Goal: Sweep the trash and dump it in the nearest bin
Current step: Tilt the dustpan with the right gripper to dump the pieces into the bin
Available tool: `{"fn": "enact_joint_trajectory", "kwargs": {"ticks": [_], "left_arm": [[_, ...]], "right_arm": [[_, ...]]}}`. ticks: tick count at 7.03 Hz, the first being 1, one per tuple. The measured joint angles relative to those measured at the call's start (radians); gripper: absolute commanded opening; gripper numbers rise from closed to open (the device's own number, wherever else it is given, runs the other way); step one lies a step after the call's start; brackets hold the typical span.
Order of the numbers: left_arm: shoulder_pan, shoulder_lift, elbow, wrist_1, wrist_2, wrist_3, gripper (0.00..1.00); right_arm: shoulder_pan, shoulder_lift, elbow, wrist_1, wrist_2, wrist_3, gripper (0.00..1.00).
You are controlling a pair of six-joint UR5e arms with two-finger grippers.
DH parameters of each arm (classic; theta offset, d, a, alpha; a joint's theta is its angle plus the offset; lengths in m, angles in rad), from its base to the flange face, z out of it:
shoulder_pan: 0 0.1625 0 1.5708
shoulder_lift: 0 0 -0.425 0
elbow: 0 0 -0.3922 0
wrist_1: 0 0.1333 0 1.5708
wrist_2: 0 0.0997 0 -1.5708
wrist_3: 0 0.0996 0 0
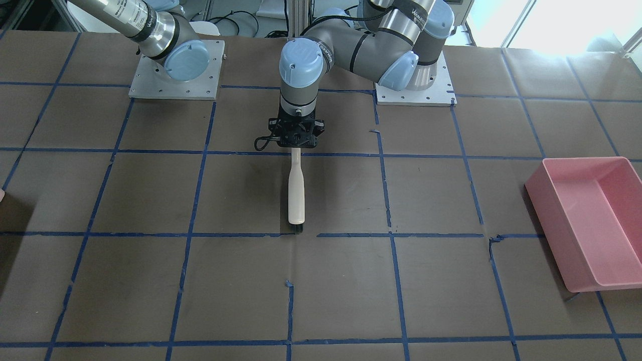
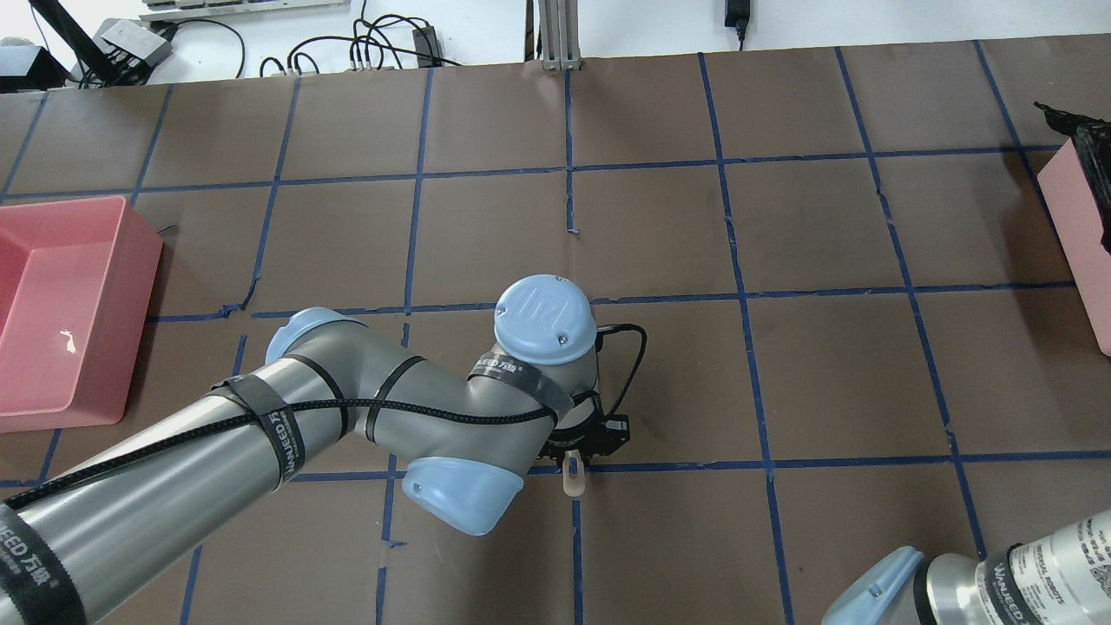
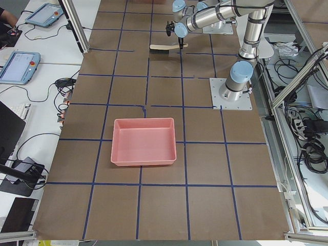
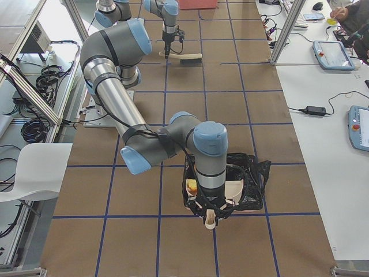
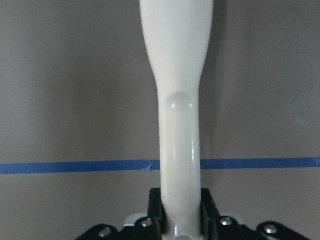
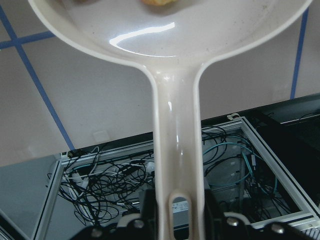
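1. Trash [image 6: 157,2]: one yellow-orange lump shows at the far end of the dustpan [image 6: 175,60] bowl, cut off by the top of the right wrist view. I cannot find the other lumps.
2. Right claw [image 6: 179,215]: clamped on the dustpan handle, one finger on each side. The lump lies straight ahead of the claw, out along the handle's long axis.
3. Bagged bin [image 4: 251,173]: black-lined. In the exterior right view the right wrist hangs directly over it, and the pan's cream bowl shows against the bag. A yellow-orange bit sits just beside the wrist. I cannot tell whether it is in the pan or already in the bag.
4. Left claw [image 5: 180,210]: clamped on the brush [image 1: 296,190] handle. The brush is held low over the tabletop [image 1: 451,281], well apart from the bagged bin and toward the middle, with its bristle end pointing away from the robot's base.
5. Pink bin [image 1: 587,210]: at the end of the tabletop opposite the bagged bin.
6. Judgement: this is the dump step and it belongs to the right arm alone. The bagged bin is plainly the nearest. The tip should roll the lump away from the claw and off the bowl's lip, so that lip must sit inside the bag's rim first.
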Motion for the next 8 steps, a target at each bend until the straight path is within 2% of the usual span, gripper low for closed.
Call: {"fn": "enact_joint_trajectory", "kwargs": {"ticks": [2, 4, 6, 8], "left_arm": [[0.001, -0.004, 0.001, -0.001, 0.001, 0.004, 0.38], [0.002, -0.007, 0.002, 0.000, 0.001, 0.005, 0.55], [0.002, -0.008, 0.003, 0.001, 0.002, 0.005, 0.64], [0.002, -0.009, 0.003, 0.001, 0.002, 0.004, 0.66]], "right_arm": [[0.024, -0.005, 0.000, -0.027, -0.004, -0.039, 0.04], [0.033, -0.028, -0.002, -0.034, -0.007, -0.028, 0.03], [0.049, -0.057, -0.002, -0.019, -0.003, 0.028, 0.04], [0.078, -0.099, 0.000, 0.075, 0.026, 0.106, 0.04]]}}
